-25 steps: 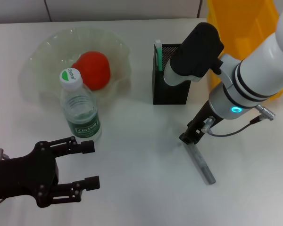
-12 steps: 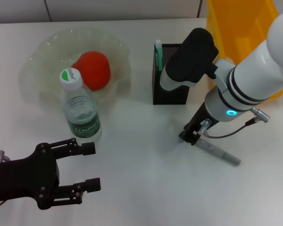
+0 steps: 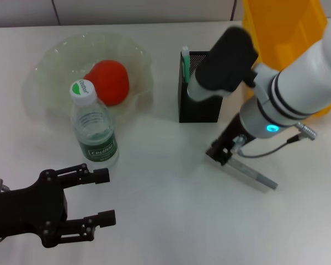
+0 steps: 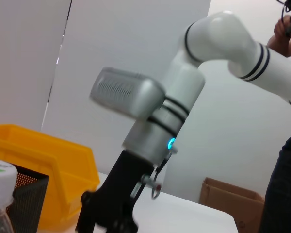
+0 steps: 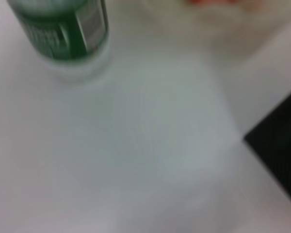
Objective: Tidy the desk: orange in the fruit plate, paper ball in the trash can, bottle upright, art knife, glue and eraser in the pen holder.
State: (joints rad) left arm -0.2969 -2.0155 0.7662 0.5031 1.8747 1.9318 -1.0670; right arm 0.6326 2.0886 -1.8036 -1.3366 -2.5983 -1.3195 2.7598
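Nearest the camera, the left gripper (image 3: 102,196) is hovering low over the white desk (image 3: 165,221) with its black fingers (image 3: 96,175) spread apart, holding nothing. Just beyond it the bottle (image 3: 94,132) is standing upright, close beside the fruit plate (image 3: 44,66) where the orange (image 3: 107,81) is sitting. To the right, the right gripper (image 3: 220,152) is clamping one end of a grey art knife (image 3: 254,174), which is sticking out sideways over the desk. Behind it the pen holder (image 3: 201,107) is waiting, with the trash can (image 3: 284,27) farthest back. Held by one end, the knife could swing, slip, or catch on the holder's rim.
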